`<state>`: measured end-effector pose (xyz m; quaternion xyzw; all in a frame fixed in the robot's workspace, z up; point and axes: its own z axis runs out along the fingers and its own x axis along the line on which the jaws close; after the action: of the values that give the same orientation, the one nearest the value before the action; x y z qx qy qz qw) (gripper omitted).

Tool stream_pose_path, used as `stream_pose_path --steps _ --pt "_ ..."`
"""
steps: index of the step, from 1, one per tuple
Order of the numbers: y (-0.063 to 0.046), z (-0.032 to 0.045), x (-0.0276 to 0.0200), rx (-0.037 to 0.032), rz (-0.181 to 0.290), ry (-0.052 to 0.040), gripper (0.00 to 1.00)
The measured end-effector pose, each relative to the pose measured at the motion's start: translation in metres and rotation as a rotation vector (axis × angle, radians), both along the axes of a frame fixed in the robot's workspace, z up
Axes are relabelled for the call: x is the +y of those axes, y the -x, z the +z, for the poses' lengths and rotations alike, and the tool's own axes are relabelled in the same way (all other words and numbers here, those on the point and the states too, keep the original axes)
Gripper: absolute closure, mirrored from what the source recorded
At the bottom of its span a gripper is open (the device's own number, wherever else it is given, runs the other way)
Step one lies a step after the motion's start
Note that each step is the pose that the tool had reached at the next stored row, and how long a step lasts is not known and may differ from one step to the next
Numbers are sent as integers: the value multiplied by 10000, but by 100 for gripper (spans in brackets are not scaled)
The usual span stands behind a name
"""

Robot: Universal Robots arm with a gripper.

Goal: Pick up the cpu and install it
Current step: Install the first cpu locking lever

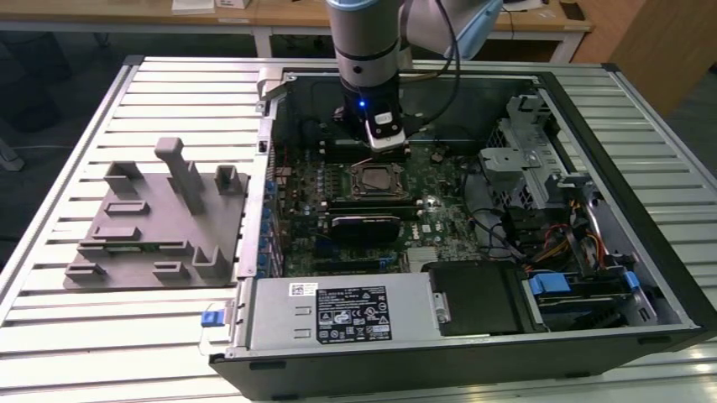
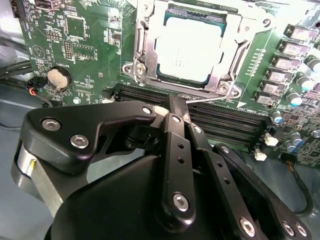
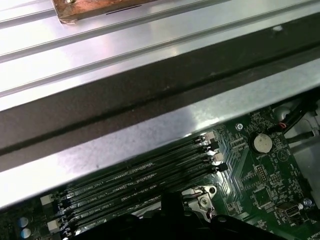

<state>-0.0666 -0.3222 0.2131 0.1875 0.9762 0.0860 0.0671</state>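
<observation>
In the exterior view, an open computer case (image 1: 627, 252) lies flat on a slatted metal table (image 1: 101, 336). The robot arm (image 1: 368, 42) comes down from above into the case. Its gripper (image 1: 384, 144) hangs low over the green motherboard (image 1: 448, 197), just beside the socket (image 1: 379, 179) on the far side. The cpu (image 1: 378, 178) sits inside that socket, a small pale square in a dark metal frame. A grey plastic holder block (image 1: 157, 227) with upright posts lies on the table, at the exterior view's left, right beside the case. A power supply box (image 1: 336, 312) with a sticker fills the near corner of the case.

In the second wrist view, the cpu (image 2: 186, 50) lies flat in the socket frame (image 2: 225, 75), shiny and silver-white with a thin dark green rim. The black gripper (image 2: 176, 107) is up close, with its fingers (image 2: 175, 135) pressed together and nothing between them. The tips are over the long black memory slots (image 2: 230, 122), near the socket but not touching the cpu. A round coin battery (image 2: 59, 77) sits on the board off to one side.

In the first wrist view, the memory slots (image 3: 140, 185) run in a row next to the case wall (image 3: 150, 135). The coin battery (image 3: 262, 142) shows on the green board. A dark part of the gripper (image 3: 172, 215) is at the edge, so one cannot tell there how its fingers stand.
</observation>
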Motion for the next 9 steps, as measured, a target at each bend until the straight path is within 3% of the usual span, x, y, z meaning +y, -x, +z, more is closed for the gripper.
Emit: stream_pose_path --steps 9 --pt "-21 -32 27 -16 0 -16 89"
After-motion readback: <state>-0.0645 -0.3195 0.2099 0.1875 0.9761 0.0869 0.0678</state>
